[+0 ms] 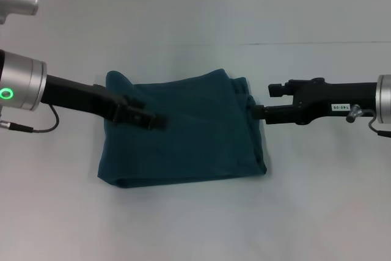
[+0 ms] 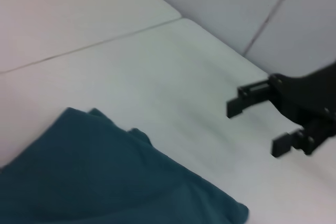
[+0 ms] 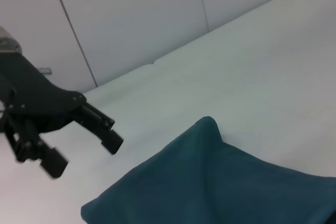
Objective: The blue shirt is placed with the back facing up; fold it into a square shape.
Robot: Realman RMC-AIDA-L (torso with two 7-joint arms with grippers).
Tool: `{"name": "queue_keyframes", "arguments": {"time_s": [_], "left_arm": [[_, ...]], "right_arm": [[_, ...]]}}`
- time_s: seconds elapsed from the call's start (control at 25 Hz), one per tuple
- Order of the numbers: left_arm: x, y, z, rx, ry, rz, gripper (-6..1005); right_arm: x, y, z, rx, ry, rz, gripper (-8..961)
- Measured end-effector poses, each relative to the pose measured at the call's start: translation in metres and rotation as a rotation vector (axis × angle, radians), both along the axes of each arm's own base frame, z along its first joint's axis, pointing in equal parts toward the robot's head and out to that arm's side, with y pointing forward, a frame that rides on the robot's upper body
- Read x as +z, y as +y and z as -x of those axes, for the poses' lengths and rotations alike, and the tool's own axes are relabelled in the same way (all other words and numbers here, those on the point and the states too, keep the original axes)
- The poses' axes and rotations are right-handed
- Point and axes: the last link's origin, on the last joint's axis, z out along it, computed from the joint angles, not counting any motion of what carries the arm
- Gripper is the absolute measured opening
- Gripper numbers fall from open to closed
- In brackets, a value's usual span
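Teal-blue knit, the blue shirt (image 1: 183, 129) lay folded into a rough rectangle at the centre of the white table (image 1: 195, 224), plain side up, with a small lump sticking out at its 11 o'clock corner. The left gripper (image 1: 146, 117) reached in slanting downward from 9 o'clock and hovered over the shirt's left half, fingers spread wide with nothing between them. The right gripper (image 1: 259, 111) came in from 3 o'clock at the shirt's right edge, fingers parted and empty.
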Motion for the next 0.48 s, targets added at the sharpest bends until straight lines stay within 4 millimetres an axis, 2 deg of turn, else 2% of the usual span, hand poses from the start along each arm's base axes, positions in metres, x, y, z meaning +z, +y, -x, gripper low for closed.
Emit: {"name": "queue_keyframes", "arguments": {"time_s": [0.2,0.48], "left_arm": [[0.002,0.002,0.006,0.082,-0.029,-0.032,949],[0.001,-0.007,0.015,0.041,-0.021,-0.032,949]], "right_arm": [[-0.005,-0.003,-0.001,0.004,0.015,0.012,858],[-0.008,-0.009,0.003,0.091,0.033,0.021,858]]}}
